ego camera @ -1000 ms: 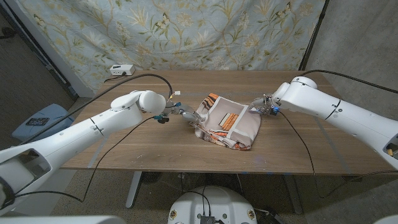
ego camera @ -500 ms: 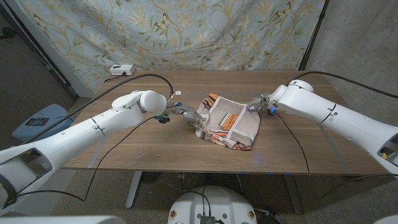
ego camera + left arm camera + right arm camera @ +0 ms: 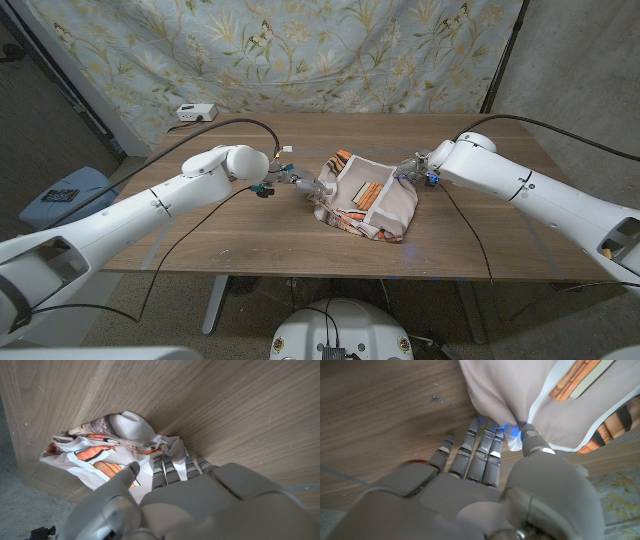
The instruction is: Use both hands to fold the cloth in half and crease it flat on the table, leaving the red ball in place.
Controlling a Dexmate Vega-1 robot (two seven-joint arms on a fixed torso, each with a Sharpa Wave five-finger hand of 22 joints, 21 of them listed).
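One cloth [image 3: 366, 198] lies bunched at the middle of the wooden table [image 3: 230, 235], its long axis running from the far left corner down to the near right, with pale fabric and orange stripes showing in the folds. The left hand [image 3: 303, 184] pinches the cloth's left edge between thumb and fingers [image 3: 172, 467], and the right hand [image 3: 414, 169] pinches a gathered tuck of its right edge. One white box [image 3: 196, 113] sits at the table's far left corner.
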